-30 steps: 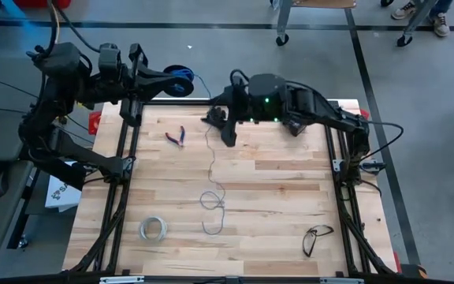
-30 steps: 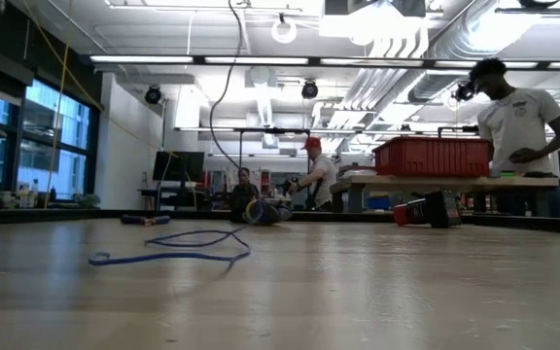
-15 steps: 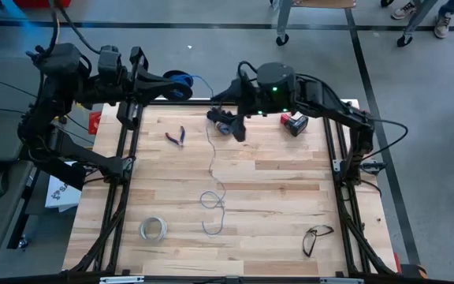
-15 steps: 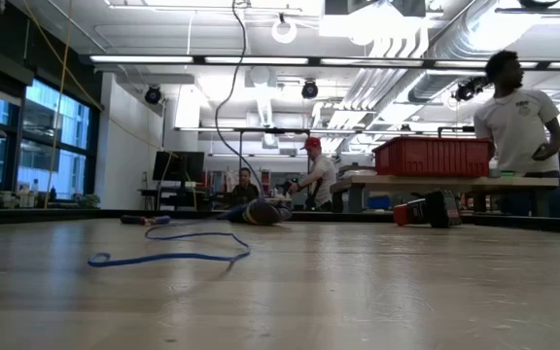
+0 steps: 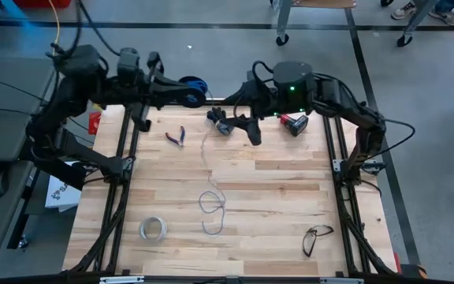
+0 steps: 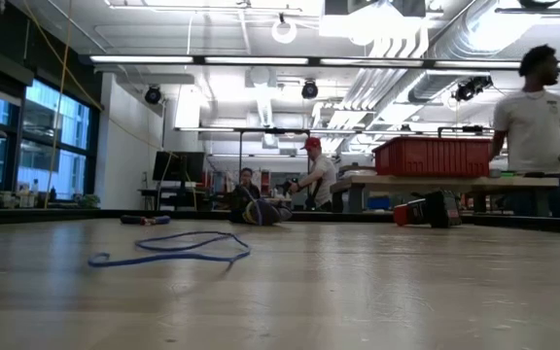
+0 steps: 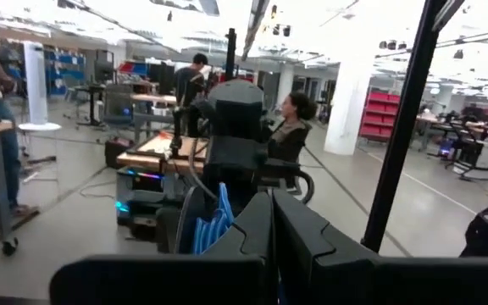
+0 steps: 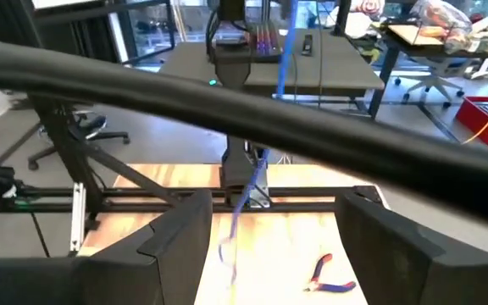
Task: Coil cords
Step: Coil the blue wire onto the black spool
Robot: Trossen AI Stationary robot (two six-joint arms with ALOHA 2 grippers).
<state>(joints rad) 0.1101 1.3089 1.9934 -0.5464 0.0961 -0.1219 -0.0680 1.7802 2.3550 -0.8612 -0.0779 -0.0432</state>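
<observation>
Gripping the spool [image 5: 195, 84], left tool [image 5: 189, 98] clamped, right tool [image 5: 235, 125] parted.

Lit brightly and evenly from ceiling lights [image 6: 192, 60], blown out to white glare high beyond the jaws. Only soft, short shadows on the table [image 5: 274, 205] beneath the right gripper [image 5: 252, 132]. Left gripper [image 7: 271, 246] dark, nearly silhouetted against the bright hall ahead of its jaws. Person [image 6: 538, 126] smeared by motion; nearest tabletop soft.
</observation>
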